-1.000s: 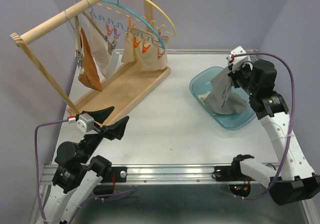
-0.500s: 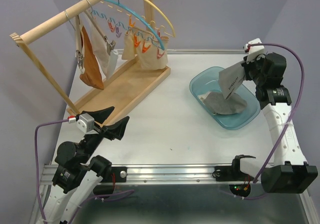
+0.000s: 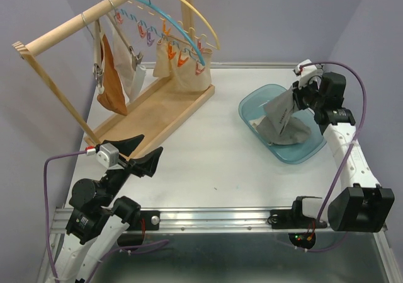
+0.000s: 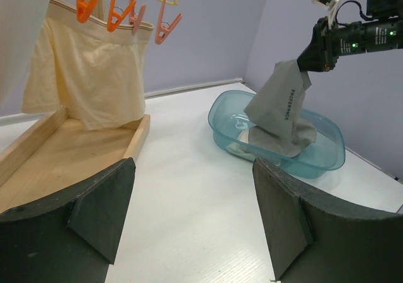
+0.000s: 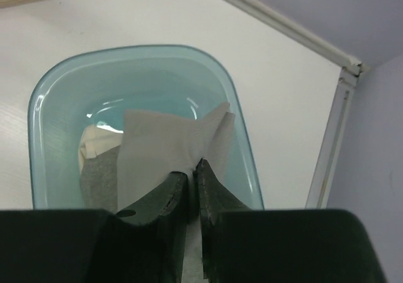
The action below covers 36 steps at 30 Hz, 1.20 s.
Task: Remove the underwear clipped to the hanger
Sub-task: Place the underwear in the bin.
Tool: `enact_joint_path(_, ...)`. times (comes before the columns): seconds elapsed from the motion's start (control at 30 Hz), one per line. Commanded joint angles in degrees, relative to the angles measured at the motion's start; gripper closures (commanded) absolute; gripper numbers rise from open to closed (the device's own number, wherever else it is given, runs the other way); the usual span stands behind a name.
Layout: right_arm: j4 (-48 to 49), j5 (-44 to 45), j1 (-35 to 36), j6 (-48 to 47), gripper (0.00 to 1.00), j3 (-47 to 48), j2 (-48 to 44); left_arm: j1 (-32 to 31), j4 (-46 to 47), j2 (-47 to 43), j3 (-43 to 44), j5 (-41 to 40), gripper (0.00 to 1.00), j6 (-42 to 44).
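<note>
My right gripper (image 3: 297,92) hovers over the far right side of a blue tub (image 3: 313,152), its jaws pinched on a corner of grey underwear (image 3: 283,116). The cloth hangs down from it, and its lower end rests in the tub. In the right wrist view the gripper (image 5: 193,169) squeezes the pale grey cloth (image 5: 164,147) between nearly closed jaws. Beige underwear (image 3: 182,72) stays clipped to the blue hanger (image 3: 170,24). A rust-orange pair (image 3: 110,75) and a white one (image 3: 129,69) hang further left. My left gripper (image 3: 138,154) is open and empty near the table's front left.
A wooden rack with a tray base (image 3: 157,113) fills the back left. The hangers hook over its slanted bar. The tub (image 4: 321,157) also holds a cream piece under the grey cloth. White tabletop lies between rack and tub. A raised rail runs along the table's right edge.
My right gripper has come down and a little left over the tub, so more of the grey underwear lies in it. The left arm has not moved.
</note>
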Motion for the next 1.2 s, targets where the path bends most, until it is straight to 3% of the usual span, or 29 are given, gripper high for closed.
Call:
enact_joint_path(0.0, 2.5, -4.2, -0.1, -1.0, 0.82, -3.1, 0.9, 0.1, 2.1, 0.2, -0.5, 0.7, 0.13, 0.3)
enact_joint_path(0.03, 2.5, -4.6, -0.1, -1.5, 0.79, -3.7, 1.2, 0.1, 2.1, 0.1, -0.5, 0.6, 0.13, 0.3)
enact_joint_path(0.1, 2.4, -4.7, -0.1, -3.6, 0.61, -5.2, 1.6, 0.0, 2.1, 0.1, -0.5, 0.7, 0.13, 0.3)
enact_joint_path(0.13, 2.4, -4.0, -0.1, -4.7, 0.39, -5.5, 1.8, 0.0, 2.0, 0.1, -0.5, 0.7, 0.13, 0.3)
enact_joint_path(0.17, 2.4, -3.6, -0.1, -5.2, 0.28, -5.9, 1.9, 0.0, 2.1, 0.1, -0.5, 0.7, 0.13, 0.3)
enact_joint_path(0.27, 2.3, -2.5, -0.1, -6.5, 0.13, -6.1, 1.1, 0.0, 2.0, 0.1, -0.5, 0.7, 0.13, 0.3)
enact_joint_path(0.4, 1.8, -4.1, -0.1, -7.5, 0.02, -5.6, -1.2, 0.0, 2.1, 0.4, -0.5, 0.6, 0.13, 0.3)
enact_joint_path(0.53, -1.4, -13.1, -0.1, -9.4, 0.0, -4.3, -3.1, 0.1, 2.1, 0.4, -0.5, 0.7, 0.13, 0.3)
enact_joint_path(0.67, -6.4, -32.1, 0.0, -14.3, 0.0, -2.9, -3.4, 0.0, 2.1, 0.5, -0.5, 0.6, 0.13, 0.3)
enact_joint_path(0.77, -7.8, -38.0, 1.6, -14.6, 0.0, 0.0, -1.8, 0.0, 2.1, 0.8, -0.5, 0.5, 0.13, 0.3)
enact_joint_path(0.97, -10.0, -30.9, 12.5, -12.8, 0.0, 11.8, 6.0, 0.0, 2.0, 1.5, -0.5, 0.2, 0.13, 0.1)
enact_joint_path(1.17, -9.9, -24.9, 18.2, -8.6, 0.0, 24.7, 14.1, 0.0, 1.8, 1.2, -0.5, -0.9, 0.13, -0.2)
